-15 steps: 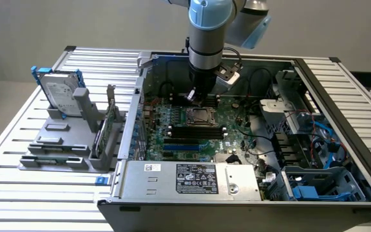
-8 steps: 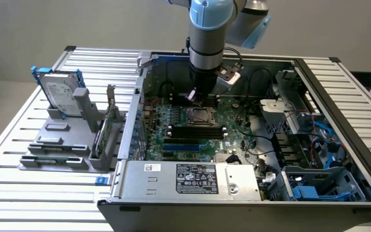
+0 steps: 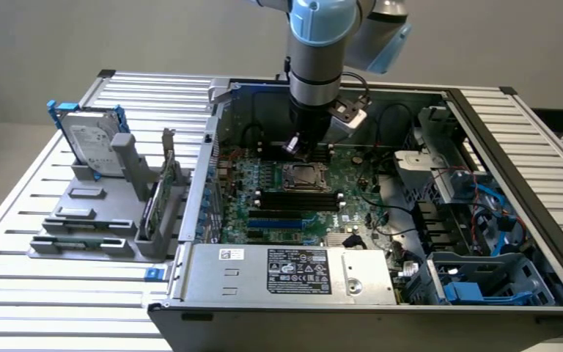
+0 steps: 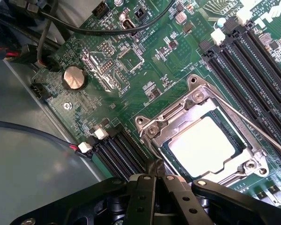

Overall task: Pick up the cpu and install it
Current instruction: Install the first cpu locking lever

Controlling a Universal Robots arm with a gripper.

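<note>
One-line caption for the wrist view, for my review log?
Shut gripper poised beside the motherboard socket, where the cpu already sits.

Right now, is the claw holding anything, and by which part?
Nothing held. The claw is shut and empty, beside the socket; the cpu already sits in it.

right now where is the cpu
The cpu sits in the motherboard socket, inside its metal frame beside the black memory slots; the gripper hangs just off the socket's edge.
</note>
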